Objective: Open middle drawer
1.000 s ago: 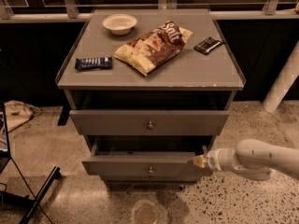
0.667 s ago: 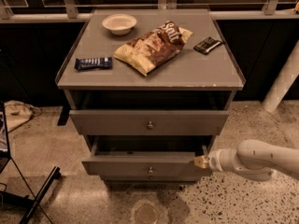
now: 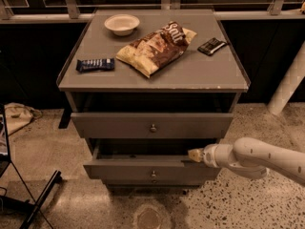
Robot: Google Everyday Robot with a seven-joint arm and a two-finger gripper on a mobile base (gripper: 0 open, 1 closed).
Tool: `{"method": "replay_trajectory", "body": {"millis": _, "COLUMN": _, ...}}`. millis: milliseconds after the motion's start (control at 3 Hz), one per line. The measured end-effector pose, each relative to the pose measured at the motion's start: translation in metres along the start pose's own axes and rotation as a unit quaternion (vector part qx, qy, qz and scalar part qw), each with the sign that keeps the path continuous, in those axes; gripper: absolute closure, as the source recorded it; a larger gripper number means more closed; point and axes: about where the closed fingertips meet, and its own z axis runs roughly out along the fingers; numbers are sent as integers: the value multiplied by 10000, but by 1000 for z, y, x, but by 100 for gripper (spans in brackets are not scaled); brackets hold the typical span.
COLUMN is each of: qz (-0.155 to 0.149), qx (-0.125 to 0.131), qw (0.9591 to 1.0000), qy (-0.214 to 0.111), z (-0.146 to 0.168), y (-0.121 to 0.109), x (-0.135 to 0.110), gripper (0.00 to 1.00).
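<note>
nearest to us is the speckled stone floor (image 3: 228, 209). just above it the white, rounded robot arm (image 3: 257, 157) comes in from the right. its gripper (image 3: 194, 155) is at the right end of the top edge of the middle drawer (image 3: 133, 170), a grey flat-fronted drawer with a small round metal knob (image 3: 153, 174) at its centre. whether the gripper is released or clenched on that edge we cannot tell.

this drawer is the lower of the two fronts we see. it is pulled out from the cabinet, and a dark opening shows behind its front. compared with one second ago almost nothing has changed: the drawer is out by the same amount and the gripper has moved slightly left and up. we judge that the pull is finished or paused, so the task looks nearly done.

above is the upper grey drawer front (image 3: 114, 125), which is out much less. further back, on the grey tabletop (image 3: 200, 73), lie a dark blue snack bar (image 3: 95, 64), a brown and yellow chips bag (image 3: 153, 47) and a small black packet (image 3: 211, 46). farthest stands a white round bowl (image 3: 122, 24).
</note>
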Motion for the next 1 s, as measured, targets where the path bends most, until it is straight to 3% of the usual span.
{"method": "replay_trajectory", "body": {"millis": 333, "qz": -23, "qx": -41, "qw": 10000, "qy": -27, "z": 2, "y": 4, "x": -4, "gripper": 100}}
{"method": "replay_trajectory", "body": {"millis": 1000, "qz": -35, "qx": 494, "qw": 9986, "qy": 207, "z": 35, "y": -13, "x": 4, "gripper": 100}}
